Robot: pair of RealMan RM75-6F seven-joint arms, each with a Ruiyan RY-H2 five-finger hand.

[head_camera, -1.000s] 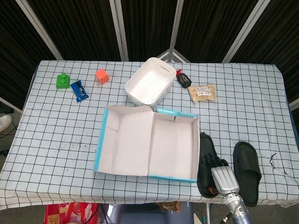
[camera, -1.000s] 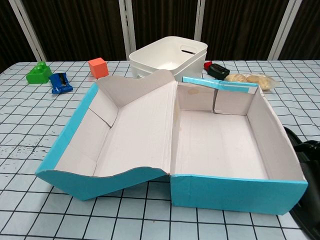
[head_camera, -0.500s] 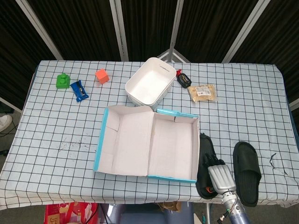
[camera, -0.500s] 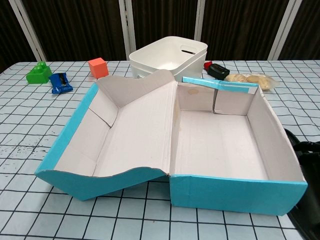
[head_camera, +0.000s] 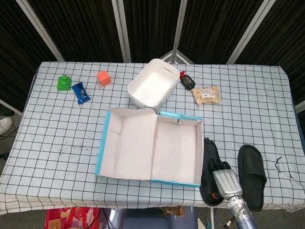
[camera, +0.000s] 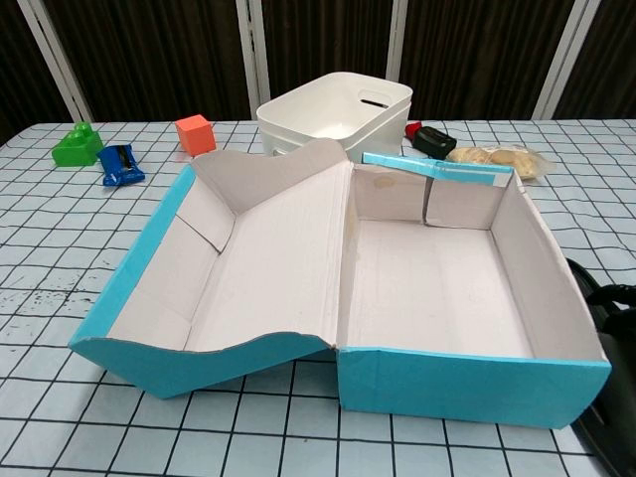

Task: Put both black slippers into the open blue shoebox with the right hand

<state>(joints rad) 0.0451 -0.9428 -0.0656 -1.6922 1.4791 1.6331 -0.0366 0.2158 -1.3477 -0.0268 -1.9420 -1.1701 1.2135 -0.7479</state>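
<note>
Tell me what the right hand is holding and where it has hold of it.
Cannot be told: the right hand lies over the near slipper beside the shoebox, but no grip shows.

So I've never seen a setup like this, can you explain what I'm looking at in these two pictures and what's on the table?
These are two cameras on a two-armed robot working at a table. The head view looks down from above; the chest view looks across from low down.

On the checked tablecloth lies an open blue shoebox, still empty. Right of it is one black slipper, with the robot's right hand over it; whether it grips it yet is hard to tell. A second black slipper lies further right. The left hand is not visible.

Further back are a white tub, an orange block, a green toy, a blue object and a snack packet.
</note>
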